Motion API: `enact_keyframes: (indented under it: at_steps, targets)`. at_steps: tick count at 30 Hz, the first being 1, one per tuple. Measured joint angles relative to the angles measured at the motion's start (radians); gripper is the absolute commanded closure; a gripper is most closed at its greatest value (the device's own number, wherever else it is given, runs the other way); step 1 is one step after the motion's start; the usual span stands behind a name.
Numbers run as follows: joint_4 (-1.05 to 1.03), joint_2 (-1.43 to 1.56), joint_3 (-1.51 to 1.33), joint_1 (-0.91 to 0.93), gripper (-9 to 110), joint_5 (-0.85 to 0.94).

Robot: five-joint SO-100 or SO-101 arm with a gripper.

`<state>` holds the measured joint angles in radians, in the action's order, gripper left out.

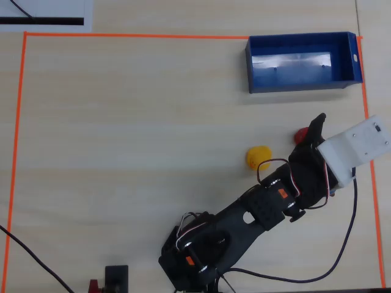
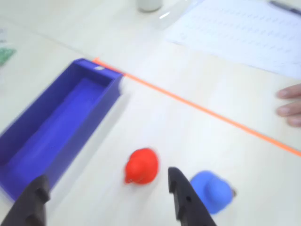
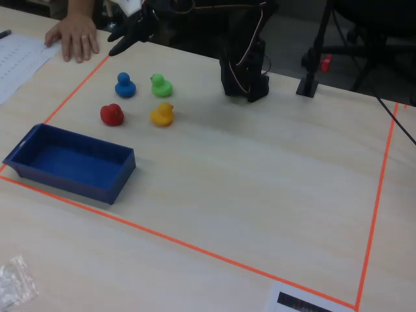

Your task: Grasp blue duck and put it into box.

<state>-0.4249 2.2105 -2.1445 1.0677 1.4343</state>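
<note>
The blue duck (image 3: 124, 85) stands on the table by the orange tape line, with the green duck (image 3: 160, 85) to its right in the fixed view. In the wrist view the blue duck (image 2: 212, 190) lies just right of my right finger (image 2: 186, 200), outside the jaws. My gripper (image 2: 110, 200) is open and empty, raised above the ducks (image 3: 125, 39). The overhead view hides the blue duck under my arm; the gripper (image 1: 315, 135) shows there. The dark-blue box (image 3: 68, 162) is empty and also shows in the overhead view (image 1: 299, 82) and the wrist view (image 2: 28, 155).
A red duck (image 2: 141, 165) sits between my fingers' line of sight and shows in the fixed view (image 3: 112, 114). A yellow duck (image 3: 162, 114) sits beside it (image 1: 258, 157). A person's hand (image 3: 75, 32) rests outside the orange tape (image 3: 84, 81). The arm base (image 3: 244, 81) stands at the back.
</note>
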Motion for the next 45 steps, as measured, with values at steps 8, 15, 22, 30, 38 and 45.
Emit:
enact_keyframes:
  at_steps: [8,15,22,30,38,45]
  targets:
    - [0.301,-0.184,-0.117,0.091,66,0.037]
    - [0.347,-0.373,-0.006,0.169,65,0.037]
    - [0.356,-0.499,0.115,0.238,65,0.037]
    - [0.356,-0.545,0.123,0.272,66,0.074]
    - [0.420,-0.551,0.037,0.282,66,0.104]
    - [0.476,-0.551,-0.071,0.284,66,0.121]
